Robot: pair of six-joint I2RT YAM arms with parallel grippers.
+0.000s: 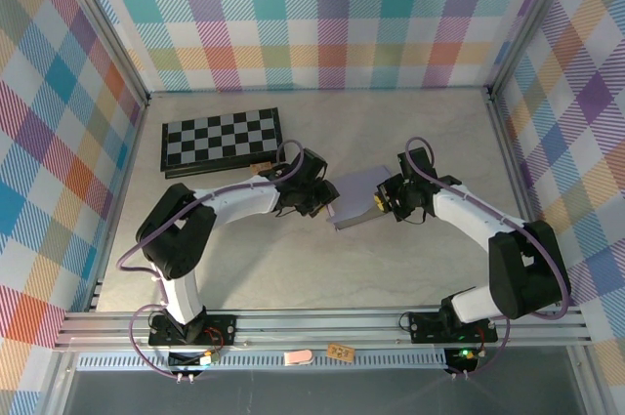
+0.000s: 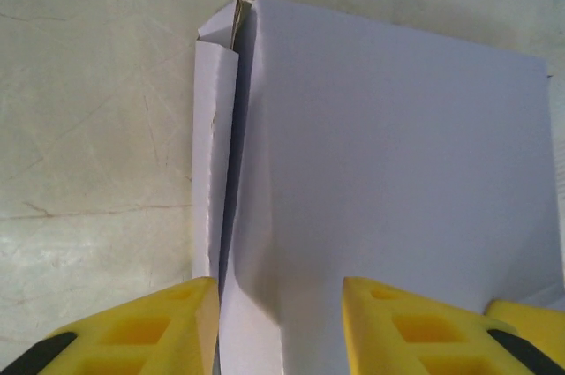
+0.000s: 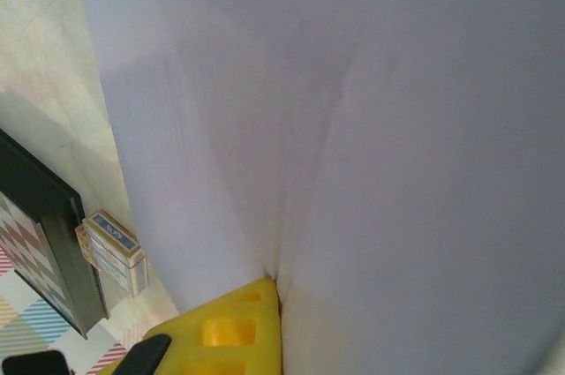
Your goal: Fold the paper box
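The paper box [image 1: 359, 198] is lavender card, held tilted above the middle of the table between both arms. My left gripper [image 1: 327, 202] is at its left edge. In the left wrist view the yellow fingers [image 2: 177, 322] stand apart, one on each side of the box's [image 2: 388, 172] creased edge, beside a narrow folded-up side flap [image 2: 214, 146]. My right gripper [image 1: 383, 202] is at the box's right edge. In the right wrist view it [image 3: 281, 291] is shut on the card [image 3: 353, 128], which puckers at the fingertip; the second finger is hidden behind the sheet.
A black-and-white checkerboard [image 1: 223, 139] lies at the back left, and its dark edge [image 3: 44, 243] appears in the right wrist view. A small patterned card pack [image 3: 113, 250] sits beside it. Metal frame rails and plaid walls enclose the table.
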